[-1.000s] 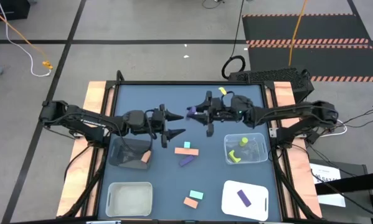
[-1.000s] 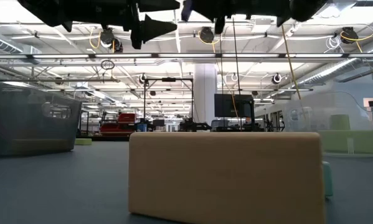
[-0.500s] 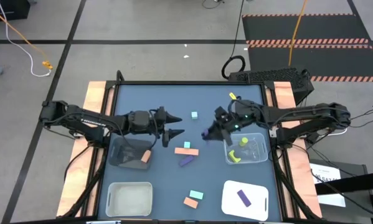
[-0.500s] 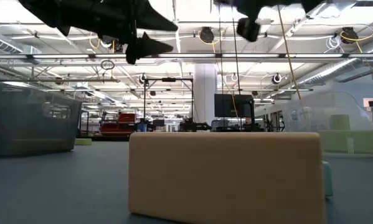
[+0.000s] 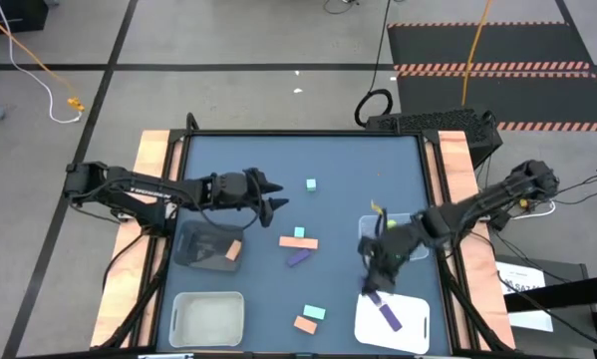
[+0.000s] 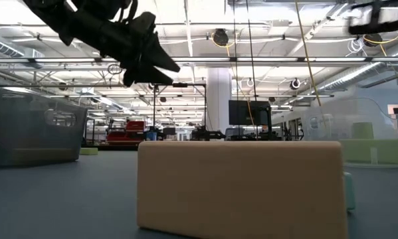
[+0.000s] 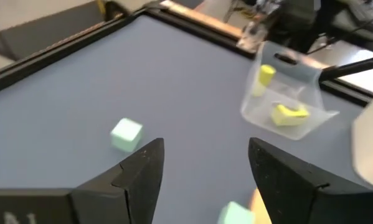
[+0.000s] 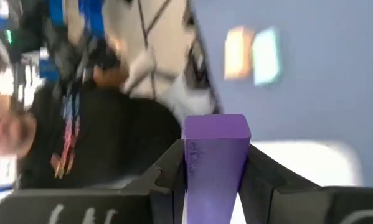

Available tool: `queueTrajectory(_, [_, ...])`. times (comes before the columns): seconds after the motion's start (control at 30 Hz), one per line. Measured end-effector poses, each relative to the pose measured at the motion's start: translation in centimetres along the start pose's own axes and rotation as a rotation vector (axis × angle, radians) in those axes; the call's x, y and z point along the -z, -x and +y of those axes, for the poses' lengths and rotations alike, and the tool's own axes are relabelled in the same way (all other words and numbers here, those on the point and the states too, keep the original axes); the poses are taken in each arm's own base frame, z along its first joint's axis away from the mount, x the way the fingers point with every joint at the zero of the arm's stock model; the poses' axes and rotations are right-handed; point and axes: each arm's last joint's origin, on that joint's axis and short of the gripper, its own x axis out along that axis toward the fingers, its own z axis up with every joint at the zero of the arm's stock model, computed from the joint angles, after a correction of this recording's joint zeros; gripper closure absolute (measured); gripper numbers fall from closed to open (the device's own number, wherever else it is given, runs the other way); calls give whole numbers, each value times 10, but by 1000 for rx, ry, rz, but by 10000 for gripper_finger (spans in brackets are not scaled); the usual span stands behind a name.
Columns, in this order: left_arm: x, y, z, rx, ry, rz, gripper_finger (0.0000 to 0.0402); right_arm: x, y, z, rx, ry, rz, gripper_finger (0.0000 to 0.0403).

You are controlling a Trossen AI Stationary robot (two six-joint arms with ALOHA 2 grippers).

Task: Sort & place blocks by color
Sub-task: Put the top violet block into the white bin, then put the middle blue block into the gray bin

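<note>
At the table's left side, the left arm reaches in over the blue mat, and the left gripper [image 5: 275, 199] hangs above the mat with its two fingers spread apart and nothing between them, as the left wrist view confirms. Just below it in the high view sits a dark tray [image 5: 204, 245] with a salmon-orange block [image 5: 233, 250] in its corner, and nearer the front edge stands a clear empty-looking bin [image 5: 207, 317]. A small mint-green cube [image 5: 310, 184] lies alone on the mat a little ahead of the left gripper. Toward the middle lie a mint block [image 5: 299, 231] touching a salmon-orange bar [image 5: 299, 241], with a purple block [image 5: 298, 257] just beside them; farther forward are another mint block [image 5: 314, 312] and a salmon-orange block [image 5: 304, 324] close together. On the right, a clear bin [image 5: 410, 239] holds yellow-green pieces [image 7: 279, 113], partly hidden by the right arm. The right gripper [image 5: 373, 282] hovers at the edge of a white tray [image 5: 413, 324], its fingers closed on a purple bar [image 8: 215, 163]; a second purple block [image 5: 389, 316] lies on that tray.
</note>
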Motion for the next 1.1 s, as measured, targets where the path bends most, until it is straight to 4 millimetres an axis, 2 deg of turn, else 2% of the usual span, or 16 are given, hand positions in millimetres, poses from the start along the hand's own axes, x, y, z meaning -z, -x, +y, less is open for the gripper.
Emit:
queueTrajectory(0.27, [8, 0, 7, -46, 8, 86, 173, 34, -36, 1, 90, -199, 136, 316])
queueTrajectory(0.47, [9, 0, 8, -60, 6, 96, 172, 46, -56, -6, 168, -306, 190, 293])
queueTrajectory(0.8, [10, 0, 10, -114, 0, 96, 172, 46, -51, -3, 144, -292, 185, 192])
queueTrajectory(0.93, [10, 0, 10, -114, -7, 98, 172, 39, -42, 6, 53, -192, 153, 176])
queueTrajectory(1.1, [10, 0, 10, -115, -8, 101, 172, 21, -30, 17, -98, 9, 52, 173])
